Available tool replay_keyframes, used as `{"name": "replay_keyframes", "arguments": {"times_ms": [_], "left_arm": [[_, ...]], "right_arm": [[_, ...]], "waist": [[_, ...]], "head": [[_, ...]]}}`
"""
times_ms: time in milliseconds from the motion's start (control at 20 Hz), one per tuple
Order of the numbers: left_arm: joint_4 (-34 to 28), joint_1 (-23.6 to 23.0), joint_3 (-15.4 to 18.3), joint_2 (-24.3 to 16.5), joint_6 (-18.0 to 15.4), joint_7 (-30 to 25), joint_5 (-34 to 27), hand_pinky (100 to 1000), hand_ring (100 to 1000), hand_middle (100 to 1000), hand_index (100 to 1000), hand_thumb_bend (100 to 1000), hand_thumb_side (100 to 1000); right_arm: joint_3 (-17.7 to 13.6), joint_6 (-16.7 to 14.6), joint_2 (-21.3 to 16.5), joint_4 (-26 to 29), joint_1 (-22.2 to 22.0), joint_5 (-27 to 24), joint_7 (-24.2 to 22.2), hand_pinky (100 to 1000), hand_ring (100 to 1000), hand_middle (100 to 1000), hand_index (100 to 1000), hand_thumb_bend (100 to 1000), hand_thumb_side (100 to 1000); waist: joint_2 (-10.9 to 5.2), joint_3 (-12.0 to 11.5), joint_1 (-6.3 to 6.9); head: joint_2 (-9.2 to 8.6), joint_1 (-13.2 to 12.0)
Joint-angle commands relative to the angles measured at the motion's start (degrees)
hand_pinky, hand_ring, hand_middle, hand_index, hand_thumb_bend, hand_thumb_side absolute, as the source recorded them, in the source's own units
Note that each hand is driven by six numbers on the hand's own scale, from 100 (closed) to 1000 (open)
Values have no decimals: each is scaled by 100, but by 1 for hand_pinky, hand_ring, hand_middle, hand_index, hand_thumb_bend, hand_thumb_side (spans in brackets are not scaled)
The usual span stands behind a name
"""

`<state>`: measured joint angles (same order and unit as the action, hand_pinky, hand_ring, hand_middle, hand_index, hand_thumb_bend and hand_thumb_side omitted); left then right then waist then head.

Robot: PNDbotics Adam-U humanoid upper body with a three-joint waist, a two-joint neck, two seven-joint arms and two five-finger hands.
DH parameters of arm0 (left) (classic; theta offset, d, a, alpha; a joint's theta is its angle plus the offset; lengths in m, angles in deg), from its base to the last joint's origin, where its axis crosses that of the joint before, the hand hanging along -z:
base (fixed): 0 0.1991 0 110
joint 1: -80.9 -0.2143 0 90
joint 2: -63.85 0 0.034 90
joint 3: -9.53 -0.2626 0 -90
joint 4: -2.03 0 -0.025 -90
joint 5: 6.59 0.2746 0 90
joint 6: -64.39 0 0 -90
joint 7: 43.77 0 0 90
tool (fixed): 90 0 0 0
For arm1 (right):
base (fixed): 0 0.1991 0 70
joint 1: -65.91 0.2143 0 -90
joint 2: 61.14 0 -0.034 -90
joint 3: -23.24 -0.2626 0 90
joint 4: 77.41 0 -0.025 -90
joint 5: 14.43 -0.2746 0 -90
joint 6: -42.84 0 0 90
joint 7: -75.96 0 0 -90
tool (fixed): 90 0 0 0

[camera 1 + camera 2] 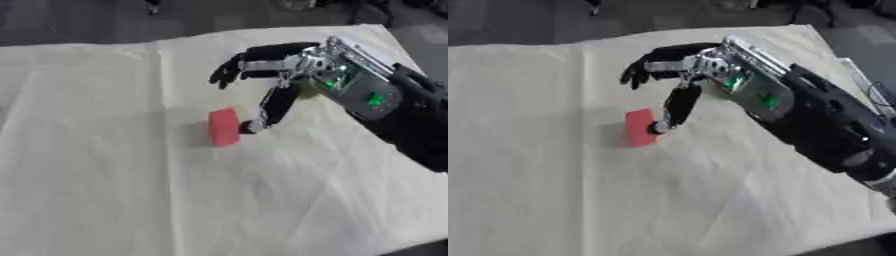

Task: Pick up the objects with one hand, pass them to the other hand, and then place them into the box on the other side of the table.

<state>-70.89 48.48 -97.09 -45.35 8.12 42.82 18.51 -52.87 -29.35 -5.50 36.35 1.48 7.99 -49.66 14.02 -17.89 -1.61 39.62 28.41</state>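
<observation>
cream cloth (131, 200) covers the desk. my right hand (262, 65) hangs over its middle, fingers spread, holding nothing, thumb tip above the red block (224, 127). block looks light, rigid; pinch across its flat faces.

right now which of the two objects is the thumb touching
Neither; the thumb is above the red block, out in the open on the cloth; the yellowish object sits mostly hidden under the right hand.

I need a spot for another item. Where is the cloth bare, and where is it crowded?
Bare: the cloth left of and in front of the red block. Crowded: around the block, where the right hand hangs open, thumb tip above the block's right edge.
</observation>
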Motion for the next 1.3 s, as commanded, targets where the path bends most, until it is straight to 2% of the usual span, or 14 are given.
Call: {"name": "replay_keyframes", "arguments": {"times_ms": [50, 250, 750, 950, 1150, 1300], "left_arm": [[-103, 147, 68, -98, 2, 36, -36, 776, 707, 672, 738, 322, 279], [-127, 135, 84, -110, 25, 75, -71, 775, 706, 671, 736, 315, 285], [-191, 113, 102, -136, 69, 140, -185, 773, 704, 670, 734, 307, 300], [-208, 111, 94, -139, 85, 150, -217, 771, 703, 669, 732, 303, 306], [-233, 104, 93, -146, 100, 168, -244, 770, 701, 666, 730, 298, 310], [-246, 104, 97, -136, 117, 193, -280, 768, 700, 665, 729, 293, 314]], "right_arm": [[-7, 97, -64, 83, 6, 202, 197, 873, 887, 788, 923, 495, 234], [76, 173, 47, 83, -68, 492, 178, 873, 885, 785, 914, 525, 261], [134, 453, 114, -44, -202, 972, 342, 884, 882, 783, 897, 490, 226], [166, 479, 128, -201, -221, 1062, 383, 888, 881, 779, 891, 456, 185], [191, 529, 156, -404, -235, 1152, 428, 891, 876, 769, 881, 407, 100], [221, 523, 196, -518, -231, 1183, 412, 887, 871, 763, 875, 411, 105]], "waist": [[17, -28, 49], [65, -64, 25], [181, -124, 32], [225, -144, 33], [261, -160, 32], [292, -169, 25]], "head": [[-88, 33], [-96, 55], [-152, 105], [-198, 113], [-229, 120], [-252, 133]]}}
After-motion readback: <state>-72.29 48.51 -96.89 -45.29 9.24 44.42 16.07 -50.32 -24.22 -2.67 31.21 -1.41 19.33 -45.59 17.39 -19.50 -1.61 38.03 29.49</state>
